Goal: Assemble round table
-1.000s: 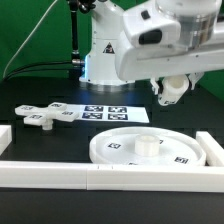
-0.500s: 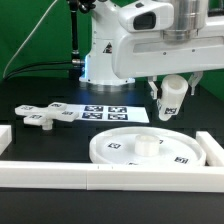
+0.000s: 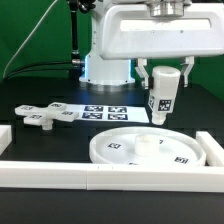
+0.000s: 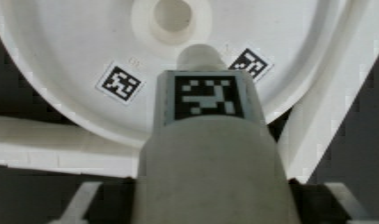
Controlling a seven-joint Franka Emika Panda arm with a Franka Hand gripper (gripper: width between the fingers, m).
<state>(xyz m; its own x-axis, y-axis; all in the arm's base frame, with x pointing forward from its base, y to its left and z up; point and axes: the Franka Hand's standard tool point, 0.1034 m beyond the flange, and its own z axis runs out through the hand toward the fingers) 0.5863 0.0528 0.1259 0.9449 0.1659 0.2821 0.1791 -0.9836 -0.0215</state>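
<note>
Round table post [image 3: 160,104], clamped between the gripper [image 3: 164,88] fingers, hangs unseated above the rimmed disc [image 3: 104,153] beneath them; cross-shaped piece [image 3: 45,116] unattached, well aside.

My arm [image 3: 115,40] is smooth white shell, boxy at the wrist; my gripper [image 3: 164,82] has pale fingers [image 3: 146,74]; thin black cables [image 3: 45,63] alongside.

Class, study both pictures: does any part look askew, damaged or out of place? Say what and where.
Nothing stands out. The gripper holds the post roughly upright above the round disc, which lies flat by the border rail. The cross-shaped piece lies flat on the exterior view's left, beside the marker board. No damage shows.
</note>
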